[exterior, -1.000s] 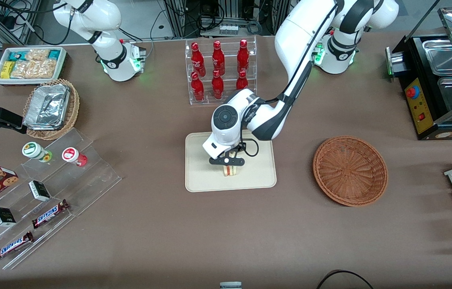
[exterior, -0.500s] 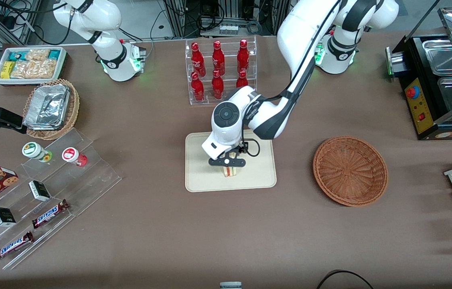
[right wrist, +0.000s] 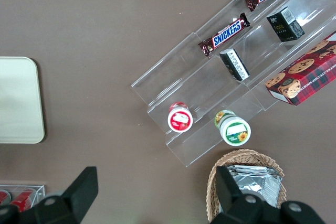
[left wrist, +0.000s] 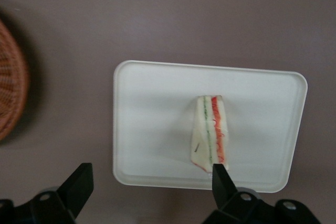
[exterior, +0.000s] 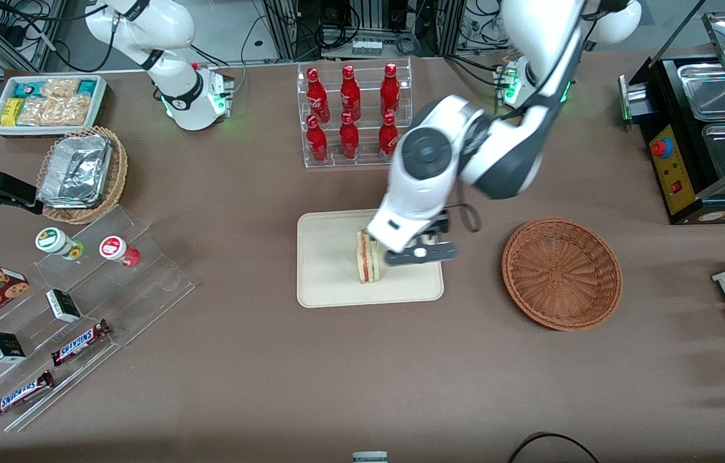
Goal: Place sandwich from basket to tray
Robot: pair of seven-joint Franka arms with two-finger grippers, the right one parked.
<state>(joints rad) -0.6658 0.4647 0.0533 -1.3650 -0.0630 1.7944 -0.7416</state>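
- My gripper (exterior: 419, 253) hangs over the tray's (exterior: 327, 290) edge toward the working arm's end, its fingers spread wide with nothing between them.
- The wrist view confirms it: both fingertips (left wrist: 79, 182) stand well apart, and the sandwich (left wrist: 209, 134) sits free on the tray (left wrist: 147, 114).
- The sandwich (exterior: 368, 256) stands on edge near the tray's middle, its red and green filling layers facing up, just beside the gripper but not touched by it.
- I see bare tray around the sandwich on every side, with the low rim well clear of it.
- The basket (exterior: 561, 273) lies empty toward the working arm's end, with a strip of open tabletop between it and the tray.
- The brown table (exterior: 311, 373) is open nearer the front camera; a clear rack of red bottles (exterior: 352, 112) stands farther from that camera than the tray.
- Toward the parked arm's end I see clear acrylic steps (exterior: 79, 308) with snack bars and jars, and a tan basket of foil containers (exterior: 82, 173).
- A black food warmer (exterior: 709, 135) sits at the working arm's end, cut off by the frame.
- The arm's wrist hides part of the tray's farther corner in the front view, and the wrist view shows only a sliver of the basket (left wrist: 10, 95).
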